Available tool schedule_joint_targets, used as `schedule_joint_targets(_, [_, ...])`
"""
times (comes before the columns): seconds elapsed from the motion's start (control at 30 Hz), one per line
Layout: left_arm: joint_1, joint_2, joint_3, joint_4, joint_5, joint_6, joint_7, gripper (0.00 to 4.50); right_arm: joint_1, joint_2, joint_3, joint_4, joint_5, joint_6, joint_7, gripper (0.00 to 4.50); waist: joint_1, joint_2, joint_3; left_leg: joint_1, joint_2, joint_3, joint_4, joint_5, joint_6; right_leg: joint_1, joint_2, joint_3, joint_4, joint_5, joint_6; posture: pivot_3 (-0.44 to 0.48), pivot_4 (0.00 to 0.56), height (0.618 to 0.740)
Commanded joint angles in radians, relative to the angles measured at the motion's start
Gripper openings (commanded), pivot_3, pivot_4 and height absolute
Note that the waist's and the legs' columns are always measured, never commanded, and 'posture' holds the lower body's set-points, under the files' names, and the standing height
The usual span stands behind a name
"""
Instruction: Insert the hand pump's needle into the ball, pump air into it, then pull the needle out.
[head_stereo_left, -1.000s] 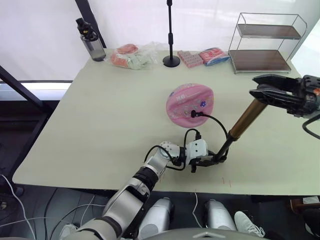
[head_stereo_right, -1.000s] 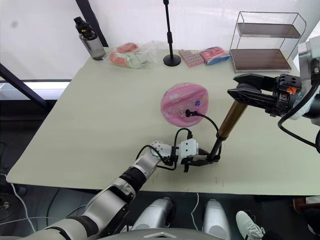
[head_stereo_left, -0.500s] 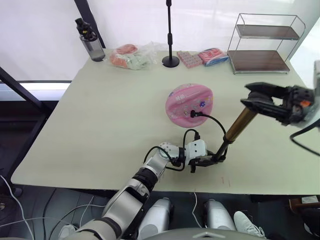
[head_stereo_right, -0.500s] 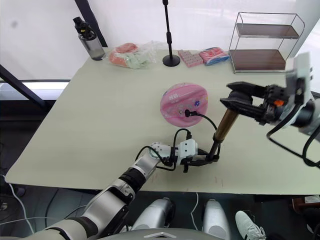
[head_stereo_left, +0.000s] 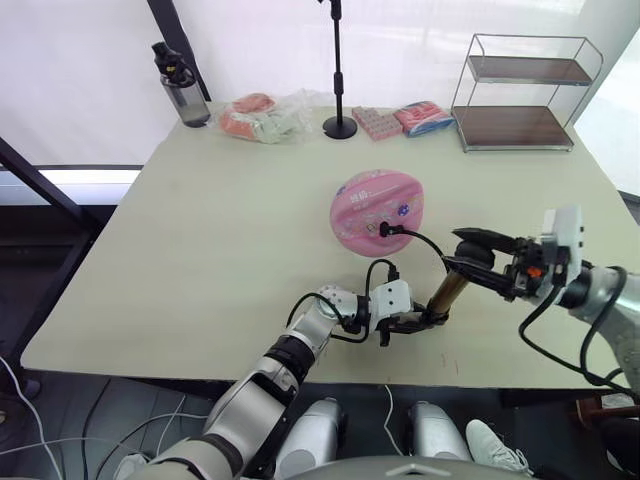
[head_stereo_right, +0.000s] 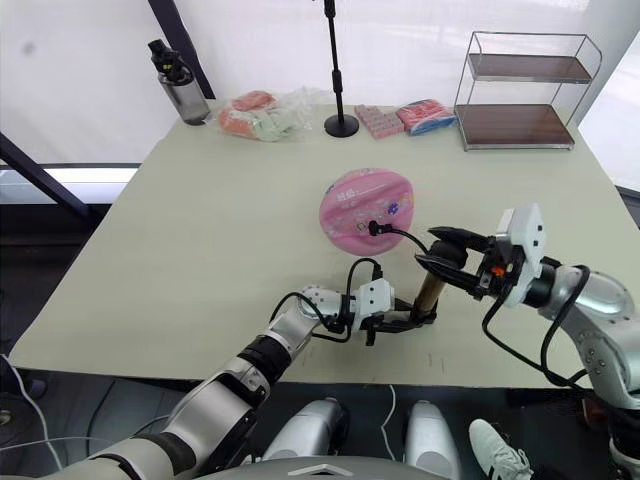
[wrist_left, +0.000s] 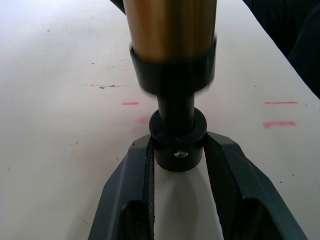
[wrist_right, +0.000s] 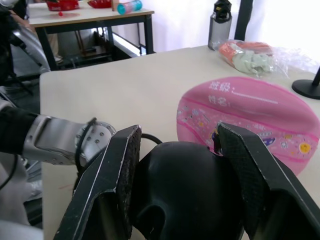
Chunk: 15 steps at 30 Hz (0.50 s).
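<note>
Behind the ball (head_stereo_left: 378, 211), a stand (head_stereo_left: 339, 70); both hands clench the hand pump (head_stereo_left: 446, 293).

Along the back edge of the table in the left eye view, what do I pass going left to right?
Water bottle → plastic bag of pink and pale items → black stand's round base → two pink packets → two-tier wire shelf.
</note>
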Motion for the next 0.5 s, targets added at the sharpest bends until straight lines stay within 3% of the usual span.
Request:
schedule_joint_targets(0.03, [0.028, 0.024, -0.029, 0.06, 0.059, 0.038, -0.002, 1.08, 0.035, 0.024, 0.045, 0.087, -0.1, -0.048, -0.005, 2.02, 0.0, 0.0, 0.0, 0.0, 0.0, 0.0, 0.0, 0.0, 0.0, 0.0, 0.0, 0.0, 0.0, 0.0, 0.0, 0.0, 0.15, 0.736])
schedule_joint_targets(0.17, [0.028, 0.024, -0.024, 0.061, 0.054, 0.043, -0.001, 1.08, 0.035, 0.019, 0.027, 0.068, -0.08, -0.039, 0.007, 2.02, 0.0, 0.0, 0.0, 0.0, 0.0, 0.0, 0.0, 0.0, 0.0, 0.0, 0.0, 0.0, 0.0, 0.0, 0.0, 0.0, 0.15, 0.736])
schedule_joint_targets(0.5, [0.042, 0.019, -0.024, 0.049, 0.048, 0.048, -0.025, 1.08, -0.066, -0.115, -0.173, -0.028, 0.169, 0.162, 0.007, 2.02, 0.002, 0.004, 0.002, -0.003, 0.0, -0.001, 0.0, 0.0, 0.0, -0.002, 0.0, 0.0, -0.001, 0.0, 0.0, 0.0, 0.15, 0.736])
